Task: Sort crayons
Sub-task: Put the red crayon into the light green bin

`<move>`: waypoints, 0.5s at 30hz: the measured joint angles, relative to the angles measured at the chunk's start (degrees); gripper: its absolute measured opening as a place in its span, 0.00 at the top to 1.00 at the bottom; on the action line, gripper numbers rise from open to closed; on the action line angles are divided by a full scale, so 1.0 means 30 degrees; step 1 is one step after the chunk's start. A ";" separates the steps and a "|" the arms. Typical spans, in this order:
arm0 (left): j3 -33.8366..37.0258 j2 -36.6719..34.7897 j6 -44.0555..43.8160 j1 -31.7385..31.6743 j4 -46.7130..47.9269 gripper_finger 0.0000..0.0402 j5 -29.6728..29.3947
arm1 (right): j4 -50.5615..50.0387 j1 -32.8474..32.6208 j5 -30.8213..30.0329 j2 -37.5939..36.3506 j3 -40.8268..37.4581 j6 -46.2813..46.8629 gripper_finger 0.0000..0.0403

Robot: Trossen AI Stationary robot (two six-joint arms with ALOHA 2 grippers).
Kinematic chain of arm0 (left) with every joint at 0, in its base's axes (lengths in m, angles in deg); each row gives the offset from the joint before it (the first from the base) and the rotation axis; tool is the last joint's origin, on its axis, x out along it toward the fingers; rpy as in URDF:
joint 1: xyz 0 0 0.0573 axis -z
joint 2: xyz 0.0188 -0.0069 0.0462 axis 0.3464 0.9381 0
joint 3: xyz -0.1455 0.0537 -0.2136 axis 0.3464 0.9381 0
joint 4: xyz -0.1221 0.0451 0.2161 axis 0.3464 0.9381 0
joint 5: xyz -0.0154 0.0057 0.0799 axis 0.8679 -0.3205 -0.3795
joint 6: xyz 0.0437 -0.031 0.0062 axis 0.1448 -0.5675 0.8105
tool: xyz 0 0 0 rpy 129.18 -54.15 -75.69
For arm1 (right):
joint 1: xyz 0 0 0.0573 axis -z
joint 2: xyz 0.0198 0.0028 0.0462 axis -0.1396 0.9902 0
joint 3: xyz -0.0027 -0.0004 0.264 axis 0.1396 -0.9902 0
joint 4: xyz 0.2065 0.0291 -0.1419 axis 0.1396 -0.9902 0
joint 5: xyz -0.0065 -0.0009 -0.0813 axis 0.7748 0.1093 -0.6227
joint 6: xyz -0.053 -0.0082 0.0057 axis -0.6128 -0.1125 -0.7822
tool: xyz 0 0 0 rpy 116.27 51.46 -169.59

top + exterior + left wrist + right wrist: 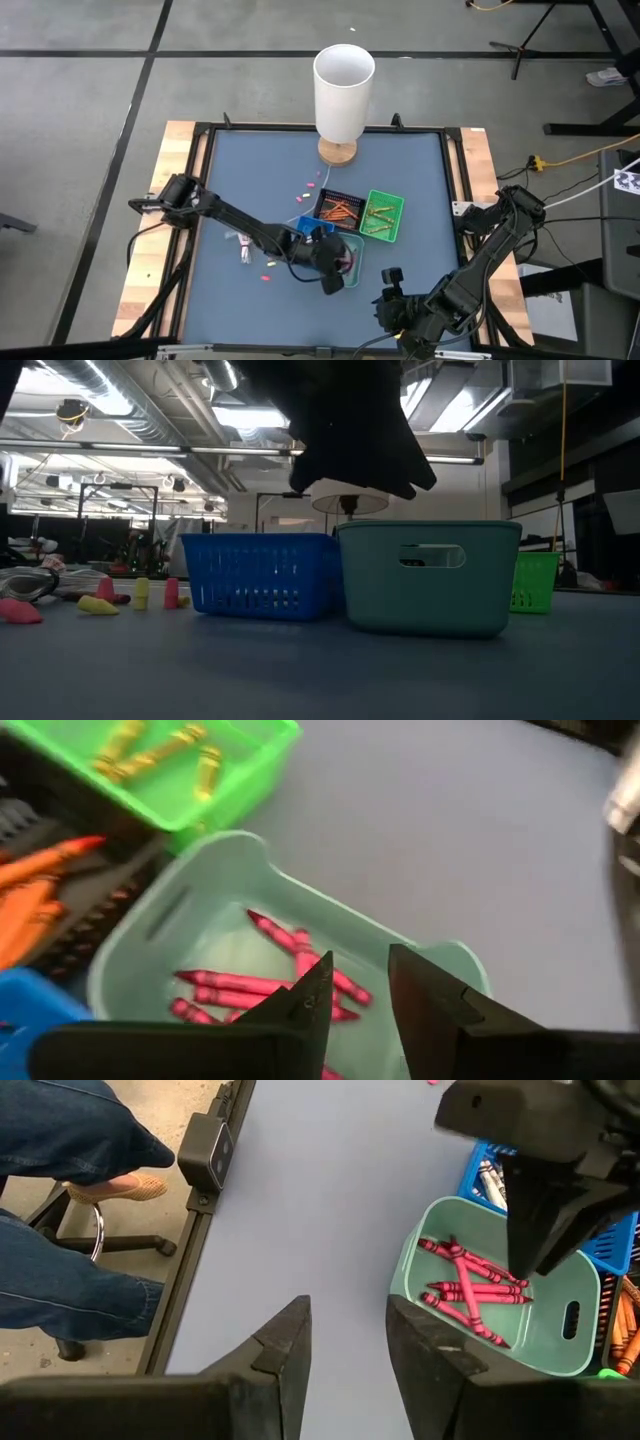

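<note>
Four small trays stand mid-table: black (336, 210) with orange crayons, green (382, 215) with yellow crayons, blue (312, 228), and teal (349, 256). Several red crayons (265, 990) lie flat on the floor of the teal tray (215, 880). My left gripper (360, 990) hangs open just above this tray (560, 1330) with nothing between its fingers; it also shows in the right wrist view (545, 1230). Loose pink and yellow erasers (267, 270) lie on the mat to the trays' left. My right gripper (348, 1340) waits open above the near right of the mat (390, 300).
A tall white cylinder on a wooden foot (343, 95) stands at the mat's far edge. More loose pink erasers (305, 190) lie left of the black tray. A white cord bundle (243, 243) lies at the left. A seated person's legs (70, 1200) show beyond the table's edge.
</note>
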 joint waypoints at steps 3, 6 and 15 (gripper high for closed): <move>-0.0015 -0.0299 0.1287 -0.0675 0.0280 0.78 0.3580 | 0.0006 -0.0002 0.0000 0.0000 0.0000 0.0000 0.68; -0.0021 -0.1134 0.1802 -0.1272 0.1692 0.78 0.6185 | -0.0023 0.0004 -0.0007 -0.0007 0.0000 -0.0007 0.68; -0.0022 -0.5992 0.3569 -0.1425 1.1438 0.78 0.4876 | 0.0060 0.0005 -0.1592 0.0000 -0.1029 -0.0052 0.68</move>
